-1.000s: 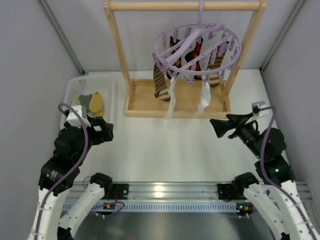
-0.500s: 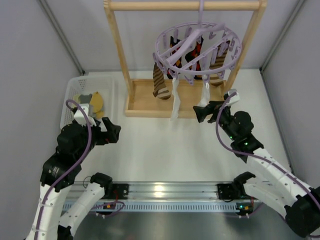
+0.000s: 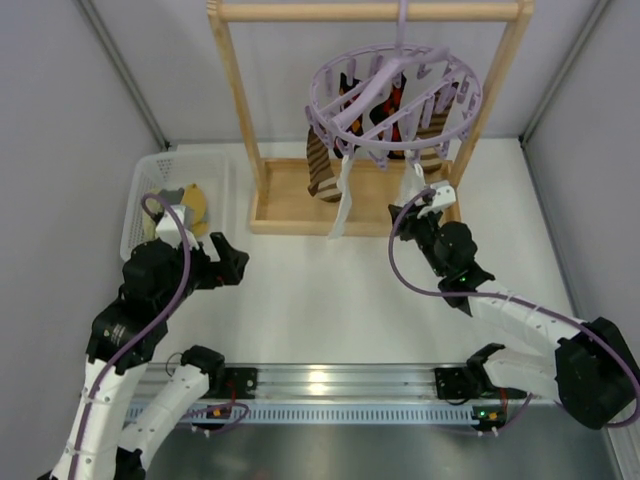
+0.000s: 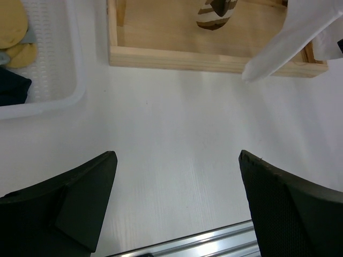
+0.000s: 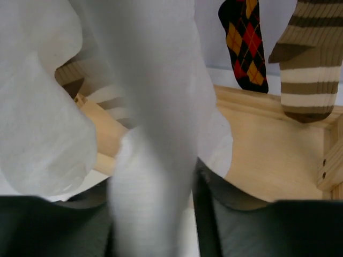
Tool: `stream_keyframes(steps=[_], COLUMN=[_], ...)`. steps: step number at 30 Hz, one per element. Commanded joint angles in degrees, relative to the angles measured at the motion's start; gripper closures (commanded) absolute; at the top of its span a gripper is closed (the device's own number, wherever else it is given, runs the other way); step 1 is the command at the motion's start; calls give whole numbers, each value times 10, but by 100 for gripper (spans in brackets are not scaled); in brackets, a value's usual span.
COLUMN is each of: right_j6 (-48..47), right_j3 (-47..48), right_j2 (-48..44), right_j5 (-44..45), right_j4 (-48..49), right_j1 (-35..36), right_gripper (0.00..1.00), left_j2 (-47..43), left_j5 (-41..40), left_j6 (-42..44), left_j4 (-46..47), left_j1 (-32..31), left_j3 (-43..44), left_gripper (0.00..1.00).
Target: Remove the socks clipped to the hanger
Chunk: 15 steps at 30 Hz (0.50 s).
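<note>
The lavender round hanger (image 3: 395,95) hangs from the wooden rack's top bar with socks clipped under it. They are two brown striped socks (image 3: 320,170), two black argyle socks (image 5: 244,40) and two white socks (image 3: 343,200). My right gripper (image 3: 408,212) has reached up to the right-hand white sock (image 5: 155,134), which runs down between its fingers (image 5: 252,225); the jaws are still closing on it. My left gripper (image 4: 177,203) hovers open and empty over the bare table, left of the rack.
The light wooden rack (image 3: 240,110) stands at the back on a tray-like base (image 4: 187,59). A white basket (image 3: 150,175) with yellow, grey and dark cloth pieces sits at the back left. Grey walls close in both sides.
My right arm swung in from the right to the right-hand white sock and its jaws began closing onto it. The left arm drifted slightly right and stayed open.
</note>
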Motion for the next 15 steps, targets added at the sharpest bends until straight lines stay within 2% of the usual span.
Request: stream_keyframes(steps=[1, 2, 3, 5, 7, 11, 14, 15], right_j6=[-25, -31, -35, -38, -43, -51, -54, -56], right_j3=[-10, -11, -15, -18, -19, -10, 4, 16], right_j2=[-2, -1, -1, -2, -4, 3, 26, 33], right_j5=[23, 26, 31, 48, 68, 153, 267, 293], right_j4=[106, 108, 113, 114, 111, 103, 100, 98], right_j1=[19, 22, 29, 41, 70, 143, 205, 237], right_gripper=[65, 73, 88, 96, 100, 100, 100, 100], left_j2=[12, 17, 20, 43, 73, 151, 222, 259], left_j5=[20, 67, 87, 116, 106, 74, 55, 29], left_j6=[-39, -51, -58, -80, -91, -110, -111, -108], left_j4=[24, 35, 52, 83, 86, 94, 96, 99], left_j1=[-2, -2, -2, -2, -2, -2, -7, -27], left_j3=[18, 19, 27, 43, 90, 185, 263, 300], left_gripper=[1, 1, 1, 1, 1, 1, 1, 1])
